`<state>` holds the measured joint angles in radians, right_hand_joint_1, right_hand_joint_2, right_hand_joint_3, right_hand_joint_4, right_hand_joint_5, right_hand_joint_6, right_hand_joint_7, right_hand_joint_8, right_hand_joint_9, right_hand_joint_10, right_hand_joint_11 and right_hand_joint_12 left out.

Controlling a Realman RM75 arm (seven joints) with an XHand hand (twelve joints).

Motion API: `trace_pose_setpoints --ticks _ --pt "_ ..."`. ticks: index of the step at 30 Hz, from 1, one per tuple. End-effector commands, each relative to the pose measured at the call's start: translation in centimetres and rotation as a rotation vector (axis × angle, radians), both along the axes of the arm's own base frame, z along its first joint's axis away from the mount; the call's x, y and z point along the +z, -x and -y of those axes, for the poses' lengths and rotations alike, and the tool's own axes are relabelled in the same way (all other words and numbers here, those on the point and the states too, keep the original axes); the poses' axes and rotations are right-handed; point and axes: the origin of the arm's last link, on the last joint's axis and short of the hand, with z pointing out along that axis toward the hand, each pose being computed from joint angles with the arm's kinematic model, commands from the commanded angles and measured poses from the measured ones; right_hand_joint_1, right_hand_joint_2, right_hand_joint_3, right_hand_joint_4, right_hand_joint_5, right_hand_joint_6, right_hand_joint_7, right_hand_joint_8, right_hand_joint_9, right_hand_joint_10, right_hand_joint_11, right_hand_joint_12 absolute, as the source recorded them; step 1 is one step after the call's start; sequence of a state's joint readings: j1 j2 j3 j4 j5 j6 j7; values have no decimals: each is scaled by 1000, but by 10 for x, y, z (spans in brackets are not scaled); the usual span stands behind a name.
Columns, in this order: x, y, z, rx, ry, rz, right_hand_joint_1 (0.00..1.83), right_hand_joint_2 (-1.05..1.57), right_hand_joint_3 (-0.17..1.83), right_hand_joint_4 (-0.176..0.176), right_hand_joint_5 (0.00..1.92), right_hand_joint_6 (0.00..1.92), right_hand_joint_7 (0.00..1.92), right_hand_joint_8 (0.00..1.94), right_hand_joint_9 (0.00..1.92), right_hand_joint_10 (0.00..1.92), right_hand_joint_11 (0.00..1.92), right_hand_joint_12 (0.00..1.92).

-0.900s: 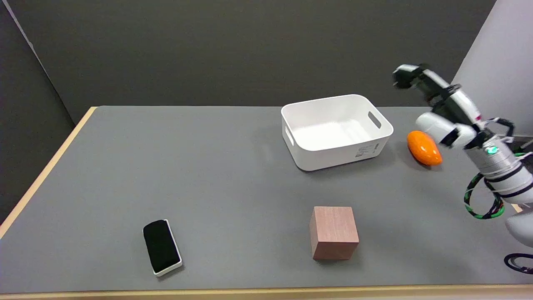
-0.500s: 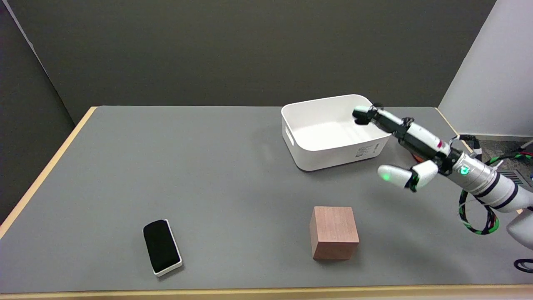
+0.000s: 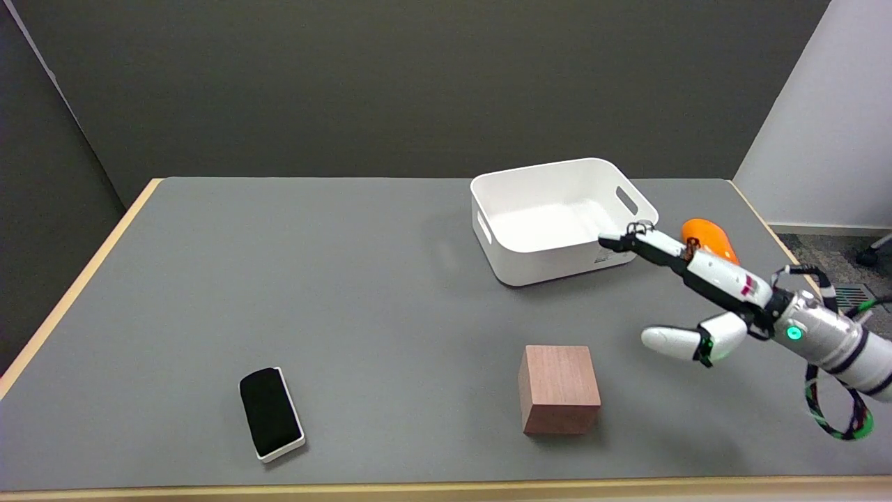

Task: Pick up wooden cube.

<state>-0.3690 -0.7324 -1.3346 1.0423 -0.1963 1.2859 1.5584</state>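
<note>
The wooden cube (image 3: 559,389), reddish-brown, sits on the grey table near its front edge, right of centre. My right hand (image 3: 697,293) hovers to the right of the cube and a little behind it, apart from it. Its fingers stretch out towards the upper left and its thumb sticks out low to the left, with nothing held between them. The hand is above the table surface, not touching anything.
A white bin (image 3: 561,217) stands behind the cube, and the hand's fingertips overlap its front right corner in the picture. An orange object (image 3: 711,237) lies right of the bin, partly hidden by the hand. A black eraser-like block (image 3: 270,413) lies front left.
My right hand has swung down and forward from high at the right, past the bin, to a lower spot nearer the cube. The cube and the other objects have not moved.
</note>
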Motion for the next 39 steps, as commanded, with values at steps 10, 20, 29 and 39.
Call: trace_pose_setpoints --ticks 10,20,29,39 --pt "-26 37 -43 17 102 -245 469 578 754 -176 103 355 217 406 24 737 -1 933" --pt "-41 36 -34 13 58 -235 455 569 741 -176 62 330 172 396 20 740 -1 937" --pt "-43 19 -40 14 54 -197 450 572 737 -176 58 335 169 406 27 749 -1 959" --pt "-53 21 -34 -4 31 -239 495 566 746 -176 54 327 163 402 14 741 -1 957"
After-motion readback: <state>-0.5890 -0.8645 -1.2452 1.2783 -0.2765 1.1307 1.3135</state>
